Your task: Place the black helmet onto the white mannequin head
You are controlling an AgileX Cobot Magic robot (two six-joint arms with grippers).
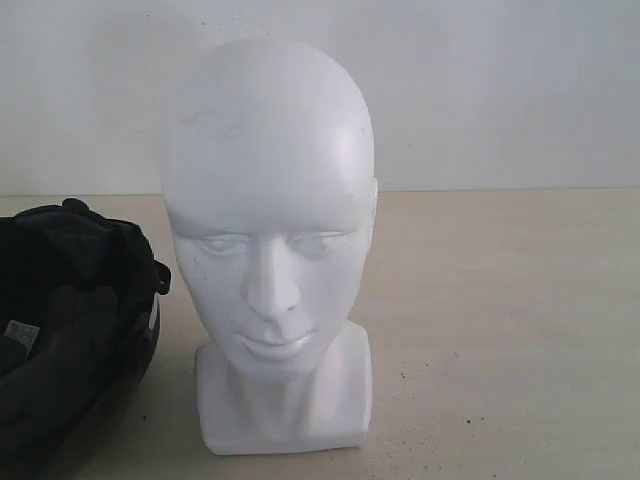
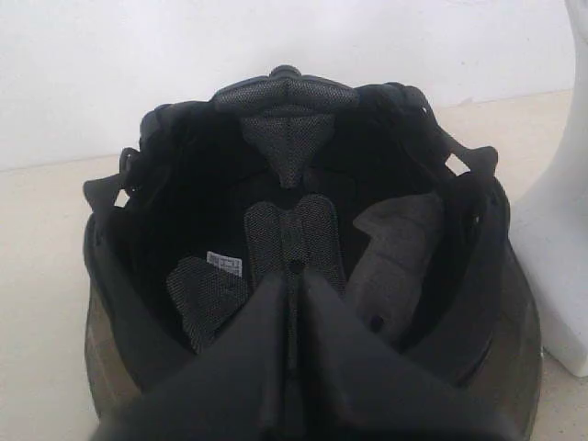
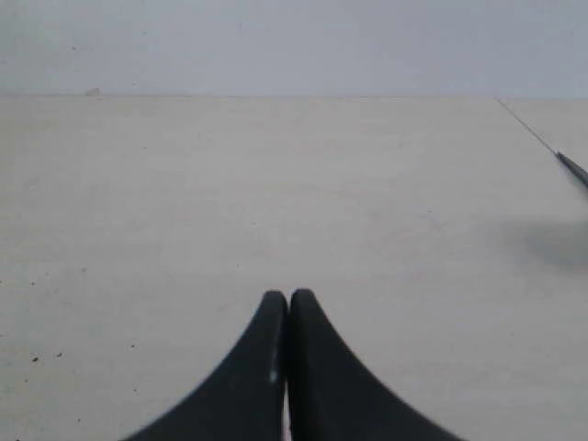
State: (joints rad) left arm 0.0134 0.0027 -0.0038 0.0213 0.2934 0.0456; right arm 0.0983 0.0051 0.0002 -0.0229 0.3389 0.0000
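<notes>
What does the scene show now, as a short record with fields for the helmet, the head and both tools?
helmet: black helmet lies on the table, padded inside showing, at the exterior view's left of the head
head: white mannequin head upright, bare
left tool: shut, tips in front of the helmet's opening
right tool: shut, empty, over the table
task: helmet not yet on head

glossy smooth white mannequin head (image 1: 268, 200), matt black helmet (image 2: 303, 248) with mesh cloth padding, matt speckled tabletop (image 1: 500, 330)
</notes>
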